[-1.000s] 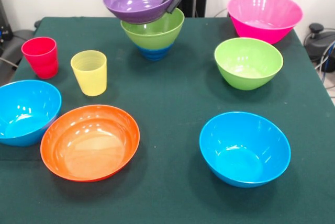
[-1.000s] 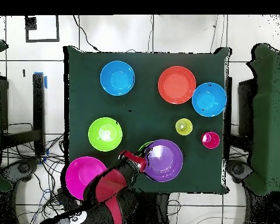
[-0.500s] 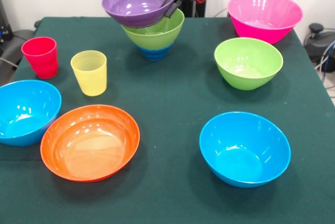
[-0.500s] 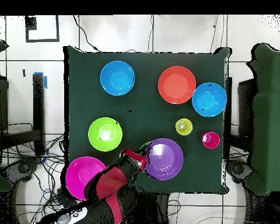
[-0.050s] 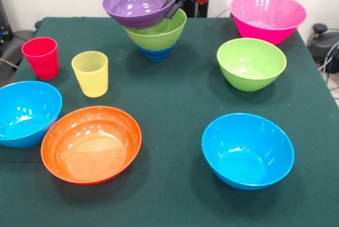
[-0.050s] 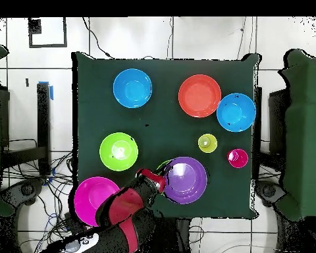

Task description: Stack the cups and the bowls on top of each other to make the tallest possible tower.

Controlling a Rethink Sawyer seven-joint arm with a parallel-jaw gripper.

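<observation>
My gripper (image 5: 175, 0) (image 6: 162, 179) is shut on the right rim of the purple bowl (image 5: 139, 3) (image 6: 185, 179). The bowl hangs tilted just over a lime green bowl (image 5: 159, 32) that sits nested in a small dark blue bowl (image 5: 155, 53) at the table's far middle. Whether purple touches green I cannot tell. The red cup (image 5: 41, 57) (image 6: 237, 158) and the yellow cup (image 5: 90, 73) (image 6: 207, 141) stand upright at the left. Loose on the cloth lie two light blue bowls (image 5: 247, 150) (image 5: 25, 113), an orange bowl (image 5: 91, 143), another lime green bowl (image 5: 251, 63) and a big pink bowl (image 5: 267, 16).
The dark green cloth (image 5: 175, 99) covers the whole table. In the overhead view the arm (image 6: 121, 211) passes beside the pink bowl (image 6: 95, 199). Cables and grey gear lie beyond the table's side edges.
The purple bowl in my gripper has moved slightly lower over the green bowl in the front view. Nothing else has moved.
</observation>
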